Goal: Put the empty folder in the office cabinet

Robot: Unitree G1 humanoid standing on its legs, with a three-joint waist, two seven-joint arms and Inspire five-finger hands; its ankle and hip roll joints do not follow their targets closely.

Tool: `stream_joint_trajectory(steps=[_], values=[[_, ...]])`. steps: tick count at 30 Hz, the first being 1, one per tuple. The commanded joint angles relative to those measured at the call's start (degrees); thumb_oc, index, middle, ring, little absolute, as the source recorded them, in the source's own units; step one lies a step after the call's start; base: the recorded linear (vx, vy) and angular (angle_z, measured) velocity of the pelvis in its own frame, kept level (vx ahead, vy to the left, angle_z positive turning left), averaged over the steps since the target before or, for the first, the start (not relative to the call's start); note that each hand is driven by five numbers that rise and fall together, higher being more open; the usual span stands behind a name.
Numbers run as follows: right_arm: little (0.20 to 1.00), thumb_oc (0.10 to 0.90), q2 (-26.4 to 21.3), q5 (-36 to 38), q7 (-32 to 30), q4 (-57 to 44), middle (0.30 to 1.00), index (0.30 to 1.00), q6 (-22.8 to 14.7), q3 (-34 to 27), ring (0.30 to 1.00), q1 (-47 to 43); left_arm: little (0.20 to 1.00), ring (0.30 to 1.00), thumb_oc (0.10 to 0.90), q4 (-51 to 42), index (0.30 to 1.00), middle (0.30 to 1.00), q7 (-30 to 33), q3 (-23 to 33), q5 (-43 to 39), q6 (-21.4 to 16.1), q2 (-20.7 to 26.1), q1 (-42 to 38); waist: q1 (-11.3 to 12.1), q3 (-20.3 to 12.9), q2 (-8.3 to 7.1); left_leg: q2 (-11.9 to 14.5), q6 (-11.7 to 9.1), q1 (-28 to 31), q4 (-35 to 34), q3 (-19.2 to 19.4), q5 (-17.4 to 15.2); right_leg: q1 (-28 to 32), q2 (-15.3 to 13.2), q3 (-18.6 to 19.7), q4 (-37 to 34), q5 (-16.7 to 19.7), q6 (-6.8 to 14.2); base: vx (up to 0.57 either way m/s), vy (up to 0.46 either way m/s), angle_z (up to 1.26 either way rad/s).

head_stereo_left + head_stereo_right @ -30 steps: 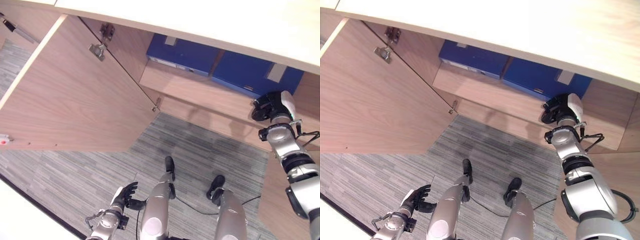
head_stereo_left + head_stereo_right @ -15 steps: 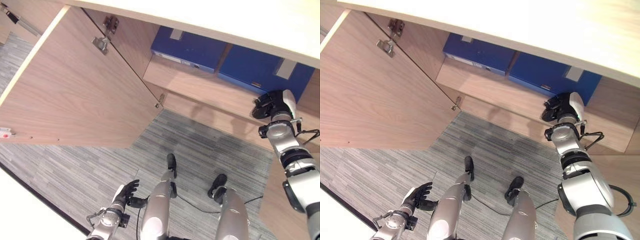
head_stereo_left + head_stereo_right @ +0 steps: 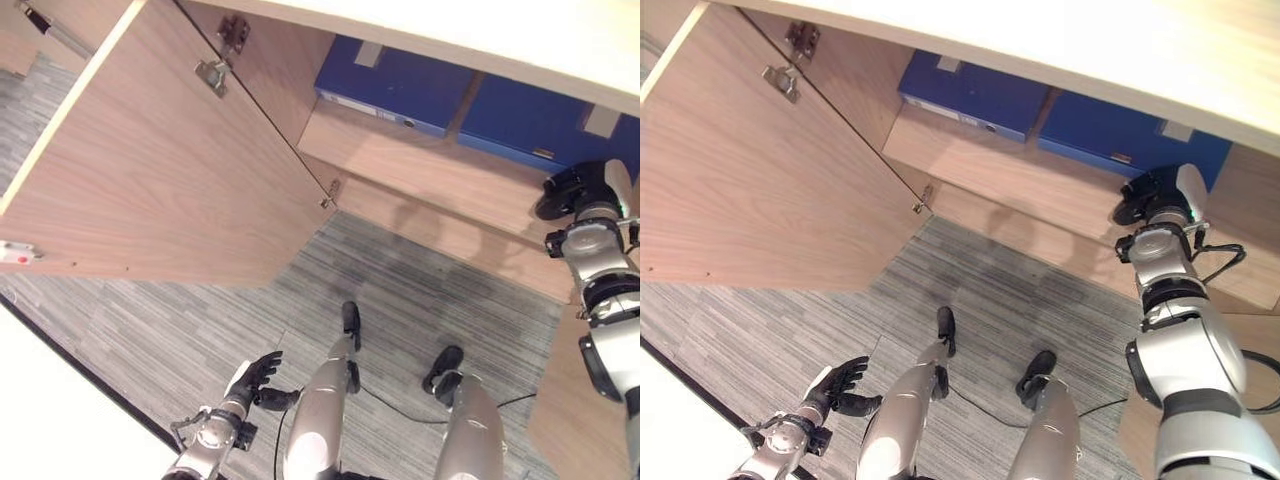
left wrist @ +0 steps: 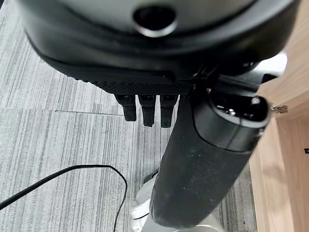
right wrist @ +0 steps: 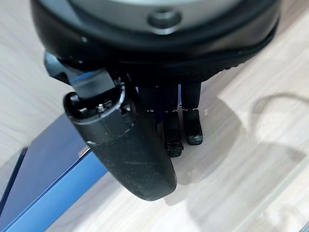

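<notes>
Upper frame: two blue folders (image 3: 400,85) on the wooden cabinet shelf (image 3: 430,175), door (image 3: 160,170) open over grey carpet (image 3: 420,300). Right hand (image 3: 1150,195) closed, empty beside them; left hand (image 3: 255,375) loose, low.

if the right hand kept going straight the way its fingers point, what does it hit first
Most likely the cabinet shelf. The right hand hovers just above the wood with closed fingers aimed at it, and the blue folder lies off to one side of that line, though depth is hard to judge.
</notes>
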Motion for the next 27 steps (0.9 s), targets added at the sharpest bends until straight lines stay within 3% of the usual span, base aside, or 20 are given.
stream_joint_trajectory(steps=[1,11,16,17,20,21,22,25,27], values=[[0.300,0.400,-12.0,2.2,-4.4,-0.9,0.300,0.300,-2.3,3.0,0.300,-10.8,0.900,0.900,0.800,-0.8,0.900,0.900,-0.7,-2.2,-1.5,-1.3,4.9,1.7,0.9,-0.8,1.18,4.6,-6.9,2.3,6.5,-1.2,-7.1,4.1,-0.7,4.3,-5.7,-0.1,8.0,0.01,0.006,0.08],[0.300,0.400,-12.8,4.6,-4.3,-3.1,0.300,0.300,-3.0,3.0,0.300,-11.4,0.900,0.900,0.800,-0.3,0.900,0.900,-1.1,-1.0,-1.6,-0.8,5.4,1.6,1.0,-2.1,0.40,4.8,-7.3,3.5,5.1,-1.4,-6.6,5.5,-0.8,3.8,-6.8,0.3,8.1,0.00,-0.001,0.02],[0.300,0.400,-9.2,9.6,-4.0,-8.3,0.300,0.300,-5.2,-2.6,0.300,-3.9,0.900,0.900,0.800,1.1,0.900,0.900,-1.0,0.3,-1.3,-0.4,4.4,1.1,0.6,-2.7,-0.63,5.0,-7.3,4.8,5.1,-1.3,-7.0,7.5,-0.4,3.6,-8.4,0.8,8.1,0.00,0.010,0.03],[0.900,0.800,-8.0,11.5,-4.0,-11.5,0.900,0.900,-6.2,-4.6,0.900,-1.0,0.900,0.900,0.800,1.7,0.900,0.900,-0.8,0.8,-1.3,-0.3,4.1,1.1,0.3,-3.0,-0.94,5.2,-7.3,5.2,4.8,-1.3,-6.9,8.2,-0.1,3.6,-9.3,1.2,8.1,-0.09,0.051,0.03],[0.900,0.800,-2.1,15.6,-3.4,-23.5,0.900,0.900,-9.6,-11.3,0.900,11.1,0.900,0.900,0.800,3.8,0.900,0.900,-0.3,2.7,-0.7,0.5,2.4,0.9,-0.6,-3.7,-2.15,5.9,-6.9,6.3,3.9,-0.4,-5.5,9.8,0.6,2.5,-12.0,3.7,7.5,-0.02,0.045,0.01],[0.900,0.800,2.2,15.3,-2.5,-32.8,0.900,0.900,-11.5,-14.3,0.900,20.3,0.900,0.900,0.800,5.7,0.900,0.900,-0.1,4.3,0.0,1.3,0.2,1.0,-1.8,-4.2,-3.08,6.2,-6.7,7.7,3.7,0.0,-5.8,11.5,1.2,2.5,-13.5,4.4,7.5,0.05,0.028,0.07],[0.900,0.800,2.3,15.1,-2.6,-33.2,0.900,0.900,-11.3,-14.6,0.900,20.8,0.900,0.900,0.800,5.7,0.900,0.900,-0.1,4.2,0.0,1.3,0.3,1.1,-1.6,-4.2,-3.13,6.2,-6.7,7.8,3.6,0.0,-5.8,11.6,1.2,2.5,-13.7,4.4,7.5,0.05,0.023,0.12],[0.900,0.800,10.2,13.5,-1.0,-43.7,0.900,0.900,-12.8,-17.9,0.900,35.2,0.900,0.900,0.800,8.4,0.900,0.900,0.6,6.6,2.2,2.3,-2.3,1.8,-3.5,-5.8,-4.89,6.5,-6.8,10.7,2.8,0.9,-6.2,14.8,2.2,2.3,-16.9,5.6,7.8,0.07,0.009,-0.05],[0.900,0.800,13.1,12.1,0.1,-48.1,0.900,0.900,-12.8,-19.0,0.900,41.9,0.900,0.900,0.800,9.8,0.900,0.900,0.8,8.1,4.3,2.8,-3.1,2.4,-4.6,-6.9,-5.89,6.7,-6.9,12.4,2.3,1.4,-6.3,16.4,2.7,2.2,-18.4,6.1,7.8,0.07,0.016,0.01]])
